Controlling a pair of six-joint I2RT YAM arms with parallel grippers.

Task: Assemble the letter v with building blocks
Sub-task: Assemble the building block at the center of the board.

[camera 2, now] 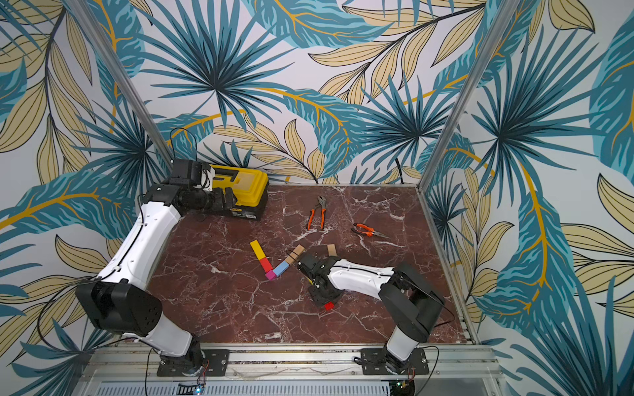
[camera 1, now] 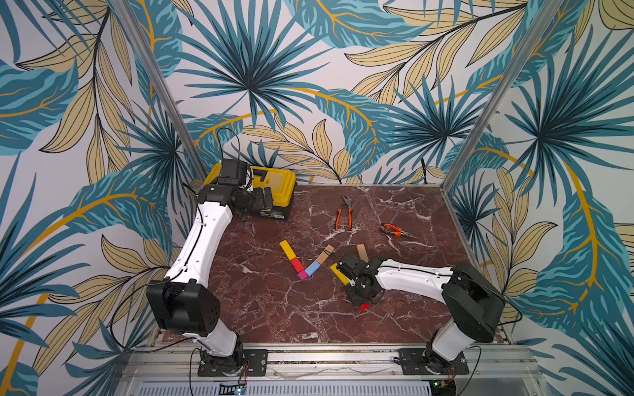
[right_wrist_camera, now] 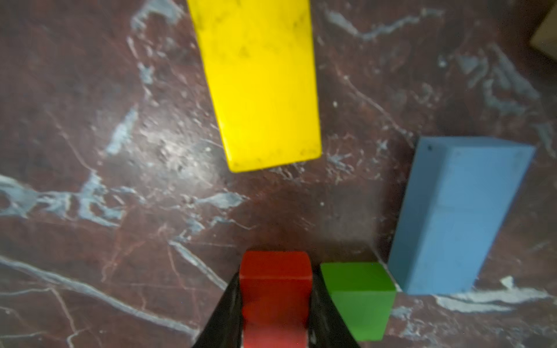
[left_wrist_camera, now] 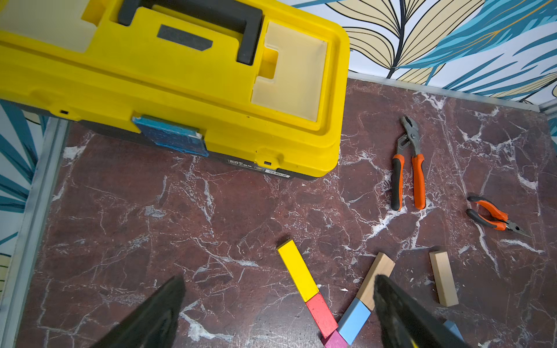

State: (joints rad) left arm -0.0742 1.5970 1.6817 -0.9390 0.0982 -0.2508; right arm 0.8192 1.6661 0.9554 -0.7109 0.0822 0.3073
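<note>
**Desk:** What are the blocks like on your screens?

**Operator:** I see the letter v (camera 2: 279, 268) lying flat mid-table on the table (camera 1: 260, 308), a red-brown slab with white marble veins. It is 5 square-edged wooden blocks set end to end. 1 arm is a long yellow bar (camera 1: 287, 250) and a shorter red block (camera 1: 296, 264). A tiny magenta cube (camera 1: 302, 275) makes the point. The other arm is a light-blue block (camera 1: 310, 270) and an unpainted plain-wood bar (camera 1: 324, 254).

**Desk:** And your right gripper?

**Operator:** My right gripper (right_wrist_camera: 276, 319) is clamped on a spare red block (right_wrist_camera: 275, 280), with black fingers (right_wrist_camera: 229, 313) on both sides. A green cube (right_wrist_camera: 358, 298) sits just beside 1 finger, and I cannot tell whether they touch. Beyond it lie a spare light-blue block (right_wrist_camera: 452, 217) and a scuffed spare yellow bar (right_wrist_camera: 259, 84), apart from each other. In both top views this gripper is near the V, on the plain-wood arm's side. A spare plain-wood bar (camera 1: 362, 253) lies just behind it.

**Desk:** Left side?

**Operator:** My left gripper (left_wrist_camera: 278, 289) hangs wide open and holds nothing. It is by the yellow plastic toolbox (left_wrist_camera: 180, 90) at the far left, well apart from the V. Beyond the V lie the slip-joint pliers (camera 1: 344, 212) and the needle-nose pliers (camera 1: 394, 230), both orange-handled.
</note>
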